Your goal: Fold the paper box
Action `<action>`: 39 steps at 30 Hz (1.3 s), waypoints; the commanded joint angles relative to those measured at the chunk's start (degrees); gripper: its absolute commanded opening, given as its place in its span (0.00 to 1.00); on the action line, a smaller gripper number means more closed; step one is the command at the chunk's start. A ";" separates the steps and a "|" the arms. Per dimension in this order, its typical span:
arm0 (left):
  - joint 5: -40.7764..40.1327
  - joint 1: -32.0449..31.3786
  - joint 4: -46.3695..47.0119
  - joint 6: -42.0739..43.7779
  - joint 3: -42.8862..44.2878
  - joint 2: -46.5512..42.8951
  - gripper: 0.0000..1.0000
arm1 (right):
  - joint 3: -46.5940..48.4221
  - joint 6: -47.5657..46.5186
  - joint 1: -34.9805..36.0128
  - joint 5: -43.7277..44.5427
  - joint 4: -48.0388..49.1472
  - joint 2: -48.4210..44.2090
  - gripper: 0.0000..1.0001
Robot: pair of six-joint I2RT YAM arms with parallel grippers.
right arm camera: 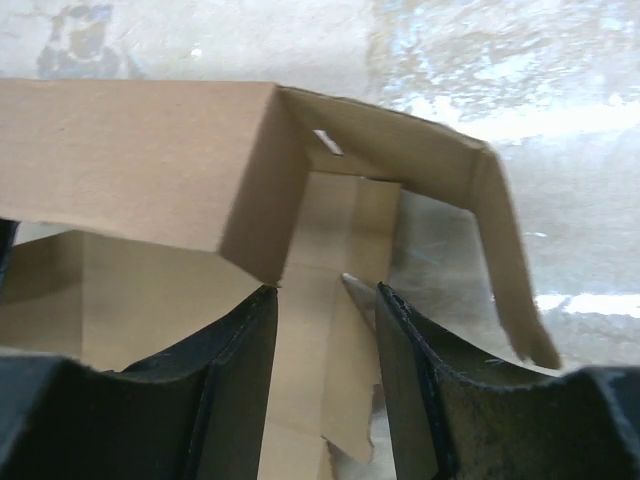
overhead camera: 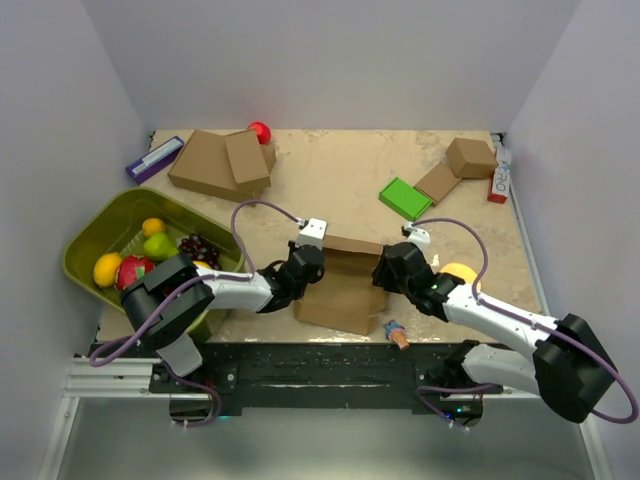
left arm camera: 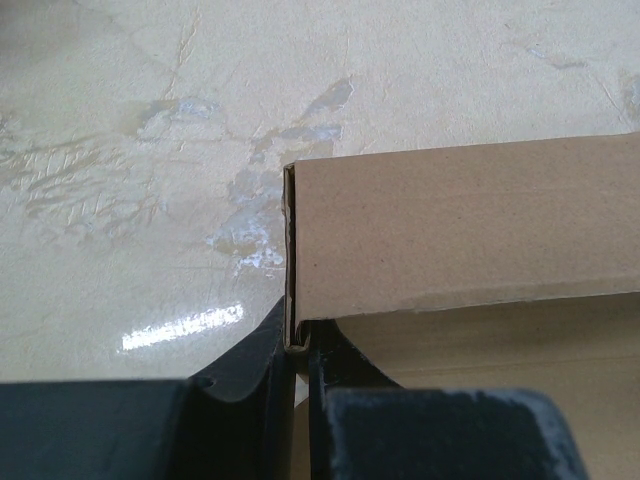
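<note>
The paper box (overhead camera: pixel 345 290) is a brown cardboard mailer, partly raised, lying on the table between my two arms. At its left end my left gripper (overhead camera: pixel 303 268) is shut on the corner edge of an upright wall (left arm camera: pixel 460 230); the wrist view shows the thin cardboard pinched between the black fingers (left arm camera: pixel 250 370). My right gripper (overhead camera: pixel 392 268) is at the box's right end. Its jaws stand apart over a narrow inner flap (right arm camera: pixel 330 340) without pressing it. A raised wall (right arm camera: pixel 130 160) lies to its left, and a side flap (right arm camera: pixel 505 260) leans outward on the right.
A green bin (overhead camera: pixel 85 240) of fruit sits at the left. Stacked brown boxes (overhead camera: pixel 215 165), a red ball (overhead camera: pixel 259 131) and a purple box (overhead camera: pixel 153 158) are at the back left. A green block (overhead camera: pixel 405 197) and a small brown box (overhead camera: pixel 470 157) are at the back right. An orange object (overhead camera: pixel 462 271) lies by my right arm.
</note>
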 commanded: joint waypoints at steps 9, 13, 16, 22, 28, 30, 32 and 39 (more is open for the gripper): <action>-0.15 0.28 -1.78 1.70 0.09 -1.18 0.04 | -0.27 -0.25 -0.52 7.49 5.10 3.29 0.47; -0.07 0.28 -1.78 1.70 0.09 -1.00 0.04 | 0.07 -1.22 -0.52 6.79 9.93 5.66 0.43; -0.06 0.28 -1.78 1.70 0.09 -0.83 0.04 | 0.08 -2.62 -0.26 5.74 12.48 5.41 0.37; 0.46 0.19 -1.60 1.61 0.35 -0.39 0.04 | -1.24 -4.29 0.09 3.80 16.70 5.05 0.31; 0.55 0.19 -1.60 1.52 0.35 -0.13 0.04 | -2.20 -3.68 0.35 1.52 20.13 9.53 0.29; 0.55 0.19 -1.60 1.52 0.35 -0.04 0.04 | -2.12 -3.24 0.53 1.34 20.22 10.68 0.29; 0.55 0.19 -1.60 1.44 0.35 0.05 0.04 | -1.86 -3.06 0.79 1.16 19.70 10.24 0.30; 0.02 0.19 -2.13 1.70 0.35 -0.12 0.04 | -2.90 -0.43 0.79 5.46 7.42 -0.03 0.40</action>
